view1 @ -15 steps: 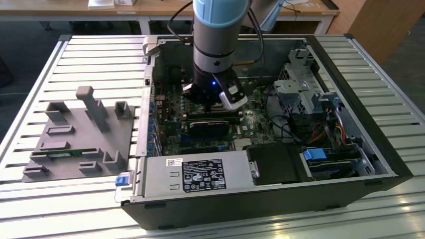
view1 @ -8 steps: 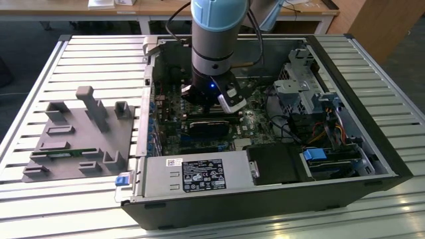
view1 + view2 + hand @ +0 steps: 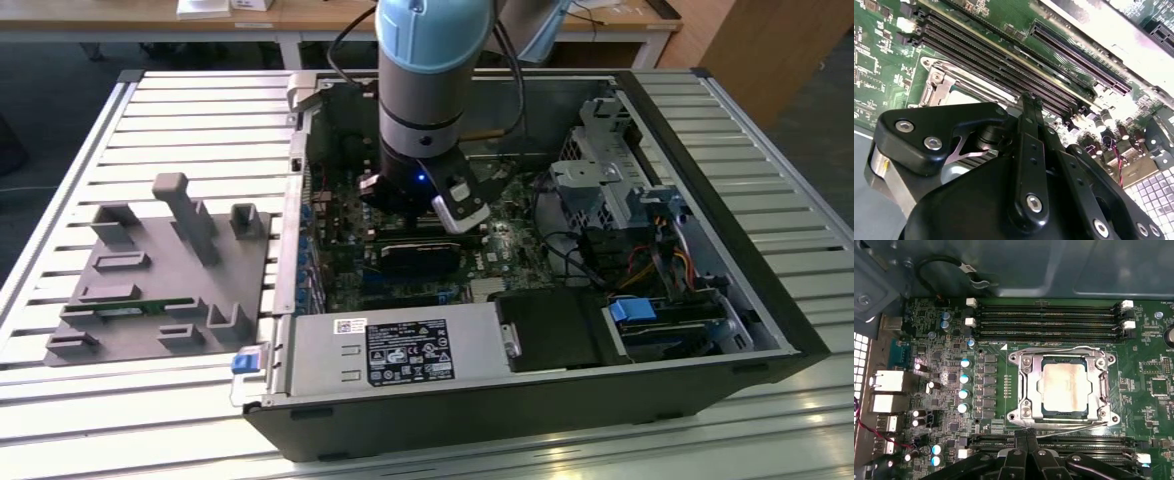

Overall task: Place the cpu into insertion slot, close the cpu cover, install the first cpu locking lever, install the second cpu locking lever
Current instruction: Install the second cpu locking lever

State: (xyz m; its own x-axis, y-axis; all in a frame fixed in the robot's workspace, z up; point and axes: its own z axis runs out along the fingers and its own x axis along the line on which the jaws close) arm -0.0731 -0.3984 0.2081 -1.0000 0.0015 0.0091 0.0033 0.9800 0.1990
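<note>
The gripper [image 3: 1027,436] hovers pinched together, holding nothing, at six o'clock of the cpu cover [image 3: 1026,385], which lies flat over the cpu [image 3: 1064,386].

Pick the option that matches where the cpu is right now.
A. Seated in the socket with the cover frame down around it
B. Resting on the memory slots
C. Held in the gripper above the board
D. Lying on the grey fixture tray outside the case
A: in the first wrist view the cpu lies flat in the insertion slot, with the silver cpu cover closed around its edges.
</note>
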